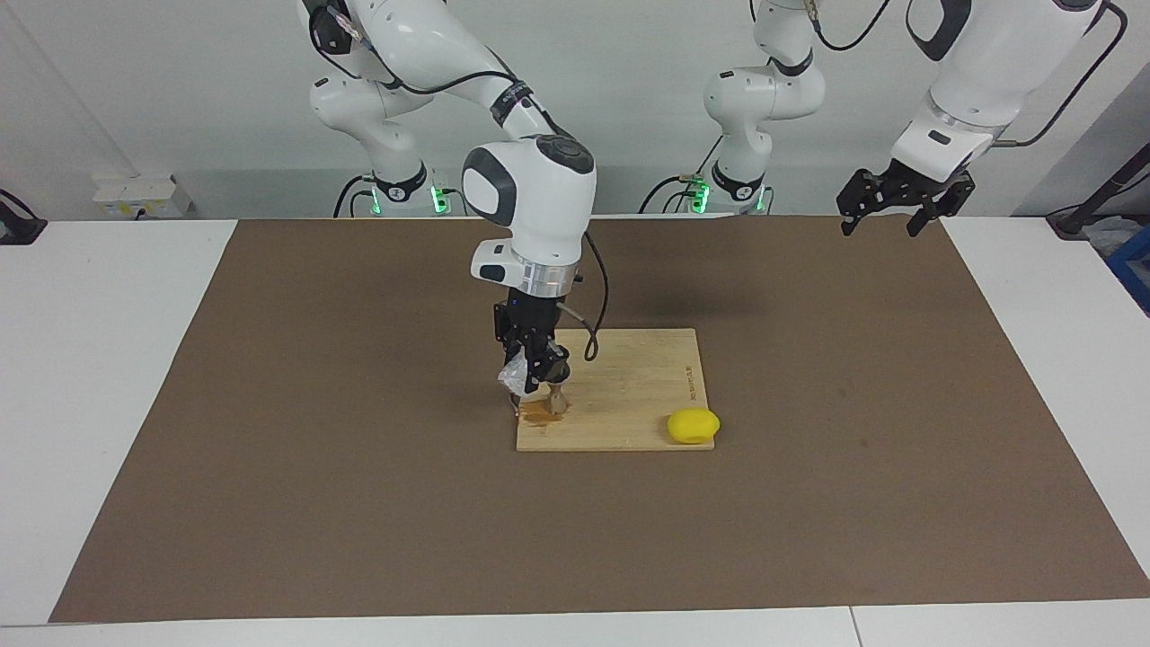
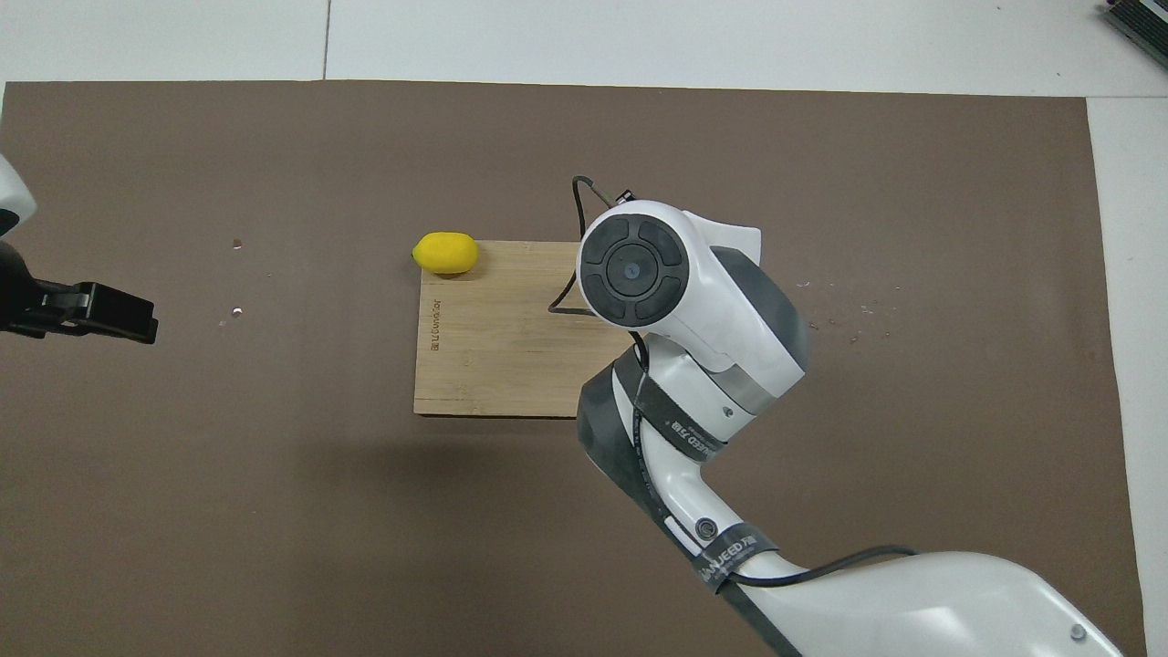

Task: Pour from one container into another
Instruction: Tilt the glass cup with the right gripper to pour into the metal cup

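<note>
Two Franka arms work at a white table (image 1: 108, 377) covered by a brown mat (image 1: 359, 503), on which lies a bamboo cutting board (image 1: 629, 395).

Right arm: reaches down over the board's corner farthest from the robots at the right arm's end. Its right gripper (image 1: 536, 382) points down at a slant, fingers closed on the clear ribbed cup (image 1: 514, 375), which is lifted off the board and tilted. In the overhead view the arm's wrist housing hides the gripper, the cup and that corner of the board.

Silver jigger (image 1: 557, 402): stands upright on the board directly under the right gripper, just beside the cup's lowered edge; whether cup and jigger touch cannot be told. A brownish wet patch (image 1: 537, 412) lies on the board at the jigger's foot.

Lemon (image 1: 693, 425): yellow, resting at the board's other corner farthest from the robots, toward the left arm's end, partly overhanging the board's edge onto the mat. It lies well apart from the jigger.

Left arm: waits, raised above the mat at its own end of the table. Its left gripper (image 1: 894, 202) hangs in the air with fingers spread wide, holding nothing.
</note>
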Available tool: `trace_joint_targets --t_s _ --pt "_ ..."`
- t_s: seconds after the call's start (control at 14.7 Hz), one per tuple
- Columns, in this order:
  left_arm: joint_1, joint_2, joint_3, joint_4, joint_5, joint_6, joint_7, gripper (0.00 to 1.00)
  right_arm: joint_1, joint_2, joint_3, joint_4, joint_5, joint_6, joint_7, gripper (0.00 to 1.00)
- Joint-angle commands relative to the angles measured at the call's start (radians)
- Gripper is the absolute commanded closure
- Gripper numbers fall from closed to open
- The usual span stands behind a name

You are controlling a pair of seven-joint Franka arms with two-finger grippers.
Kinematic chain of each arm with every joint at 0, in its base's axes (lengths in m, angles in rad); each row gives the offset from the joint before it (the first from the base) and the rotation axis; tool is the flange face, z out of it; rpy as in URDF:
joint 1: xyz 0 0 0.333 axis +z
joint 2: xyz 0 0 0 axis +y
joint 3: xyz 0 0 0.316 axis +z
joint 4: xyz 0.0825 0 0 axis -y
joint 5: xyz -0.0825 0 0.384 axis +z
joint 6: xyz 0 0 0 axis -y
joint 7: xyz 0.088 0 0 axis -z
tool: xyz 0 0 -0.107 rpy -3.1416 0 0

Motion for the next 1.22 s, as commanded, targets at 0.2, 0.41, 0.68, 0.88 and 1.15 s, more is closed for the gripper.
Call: trace_joint_targets --t_s 0.2,0.41,0.68,0.88,1.15 --pt "0.016 -0.034 -0.008 -0.038 -0.014 0.015 0.010 0.00 0.000 0.002 0.011 0.009 -0.028 -0.020 -0.019 1.00" --pt "0.016 -0.034 -0.008 -0.038 -0.014 0.015 0.010 0.00 0.008 0.002 0.011 0.009 -0.028 -0.023 -0.029 1.00" --pt "0.016 -0.034 -0.010 -0.038 -0.014 0.015 0.010 0.00 0.011 0.002 0.011 0.011 -0.025 -0.026 -0.030 1.00" --pt "0.016 -0.034 -0.008 -0.038 -0.012 0.015 0.010 0.00 0.002 0.003 0.011 0.017 -0.013 -0.026 -0.029 1.00" --pt "0.016 -0.034 -0.008 -0.038 -0.012 0.015 0.010 0.00 0.000 0.003 0.011 0.018 0.000 -0.030 -0.024 1.00"
